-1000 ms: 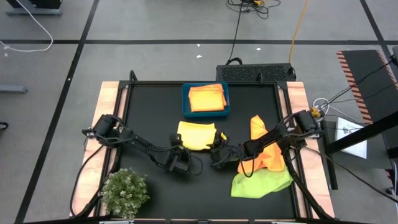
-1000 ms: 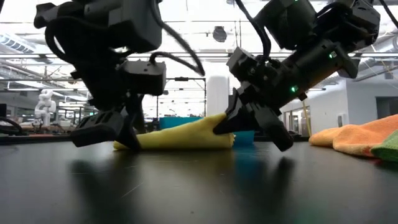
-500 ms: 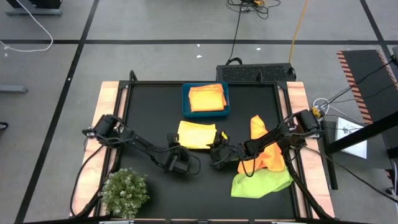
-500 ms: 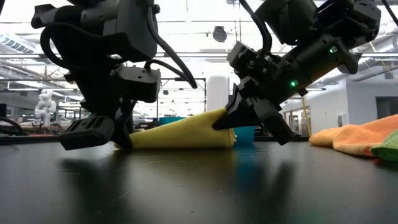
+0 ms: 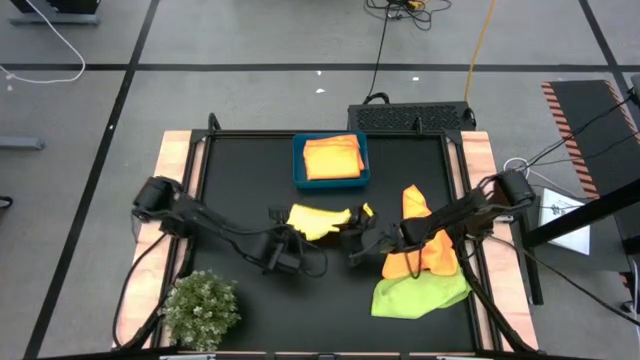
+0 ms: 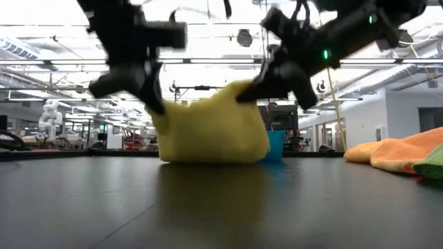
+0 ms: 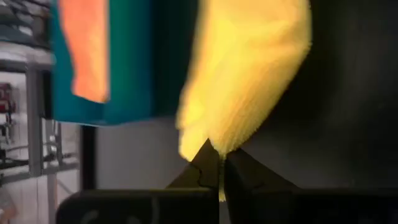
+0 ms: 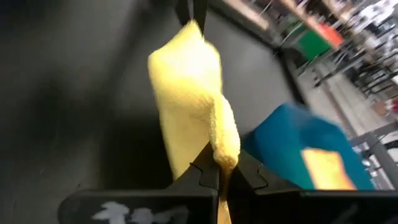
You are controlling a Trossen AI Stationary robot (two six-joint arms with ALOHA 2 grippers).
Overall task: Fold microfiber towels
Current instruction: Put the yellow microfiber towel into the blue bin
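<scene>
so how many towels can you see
4, maybe more stacked: yellow towel held mid-table, orange towel in the blue bin, another orange towel and green towel on the right.

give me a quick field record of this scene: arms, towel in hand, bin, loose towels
left gripper: shut on one corner of the yellow microfiber towel
right gripper: shut on the towel's other corner
held towel: lifted, lower edge at the black table top
rectangular blue plastic bin: holds a folded orange towel
loose towels: crumpled orange microfiber towel and lime green microfiber towel, right side
</scene>
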